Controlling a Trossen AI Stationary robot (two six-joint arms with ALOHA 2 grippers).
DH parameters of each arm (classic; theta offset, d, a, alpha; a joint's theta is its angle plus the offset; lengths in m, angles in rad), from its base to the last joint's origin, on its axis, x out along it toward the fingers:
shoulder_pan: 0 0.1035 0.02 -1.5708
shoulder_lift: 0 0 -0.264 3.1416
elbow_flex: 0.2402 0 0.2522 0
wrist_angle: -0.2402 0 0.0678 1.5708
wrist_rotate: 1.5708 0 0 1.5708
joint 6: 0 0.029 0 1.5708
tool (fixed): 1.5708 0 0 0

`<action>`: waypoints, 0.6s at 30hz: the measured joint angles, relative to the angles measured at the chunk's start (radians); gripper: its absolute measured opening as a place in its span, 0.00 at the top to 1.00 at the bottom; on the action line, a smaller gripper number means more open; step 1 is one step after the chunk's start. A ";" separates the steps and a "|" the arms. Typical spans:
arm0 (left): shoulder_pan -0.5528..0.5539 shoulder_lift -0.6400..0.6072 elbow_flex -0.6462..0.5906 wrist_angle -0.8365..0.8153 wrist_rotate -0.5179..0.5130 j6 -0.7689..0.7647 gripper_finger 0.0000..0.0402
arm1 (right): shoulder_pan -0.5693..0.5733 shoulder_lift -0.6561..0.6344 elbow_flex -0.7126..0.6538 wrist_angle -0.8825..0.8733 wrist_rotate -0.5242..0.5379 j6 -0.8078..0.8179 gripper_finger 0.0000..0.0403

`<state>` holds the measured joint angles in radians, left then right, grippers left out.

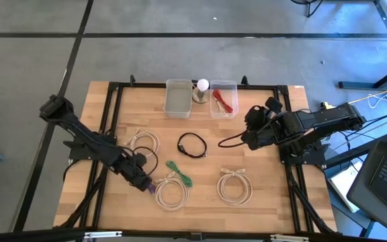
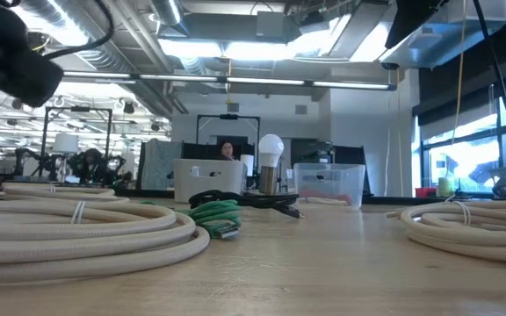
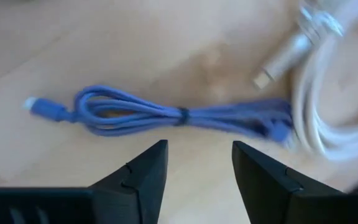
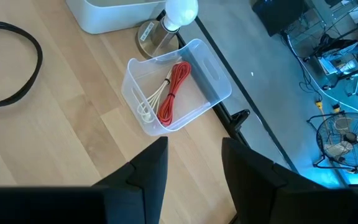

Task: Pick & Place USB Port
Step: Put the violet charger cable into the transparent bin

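A purple cable (image 3: 179,116), bundled with a tie, lies flat on the wood near the table's near-left part, also seen as the purple cable (image 1: 152,188). My left gripper (image 3: 197,149) hovers open just above it, its fingers apart on the near side of the bundle and not touching; it shows as the left gripper (image 1: 143,180). My right gripper (image 4: 194,152) is open and waits at the right gripper (image 1: 250,129), looking toward the clear bin (image 4: 210,74) that holds a red cable (image 4: 173,90) and a beige one (image 4: 149,104).
A white cable coil (image 3: 331,118) with a silver plug (image 3: 277,64) lies beside the purple cable. On the table also: white coils (image 1: 144,142) (image 1: 234,186), green cable (image 1: 178,172), black cable (image 1: 192,144), white bin (image 1: 178,98), clear bin (image 1: 224,99), a bulb (image 1: 202,85).
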<state>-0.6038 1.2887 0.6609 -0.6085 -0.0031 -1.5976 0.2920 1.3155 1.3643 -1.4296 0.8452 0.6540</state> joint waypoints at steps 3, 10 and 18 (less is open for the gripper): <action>0.027 -0.011 0.000 0.029 0.006 0.216 0.58 | -0.002 0.000 0.000 0.008 0.000 -0.003 0.62; 0.088 -0.006 0.000 0.047 0.034 0.783 0.61 | -0.002 0.000 0.000 0.023 -0.005 0.000 0.62; 0.104 -0.006 0.000 -0.017 0.091 1.168 0.64 | -0.002 0.000 0.000 0.023 -0.035 0.052 0.62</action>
<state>-0.4999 1.2827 0.6613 -0.6257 0.0881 -0.4297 0.2901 1.3155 1.3643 -1.4067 0.8101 0.7063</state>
